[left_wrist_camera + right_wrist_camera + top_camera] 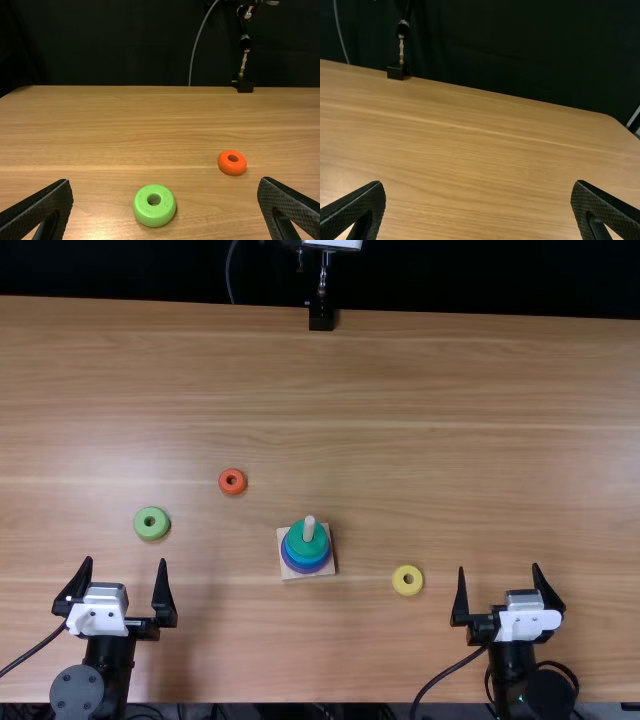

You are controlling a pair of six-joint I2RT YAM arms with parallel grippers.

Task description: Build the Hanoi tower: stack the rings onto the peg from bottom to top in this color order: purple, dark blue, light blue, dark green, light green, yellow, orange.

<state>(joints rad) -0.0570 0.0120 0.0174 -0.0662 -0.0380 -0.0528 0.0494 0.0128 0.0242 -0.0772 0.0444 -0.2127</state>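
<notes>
Hanoi tower topped w/ dk grn ring; L gripper & R gripper both spread wide.

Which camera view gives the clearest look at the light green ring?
The left wrist view: there the light green ring appears largest, with its hole and rounded side both easy to see. The top view shows it smaller, but places it on the table, left of the peg's wooden base.
</notes>
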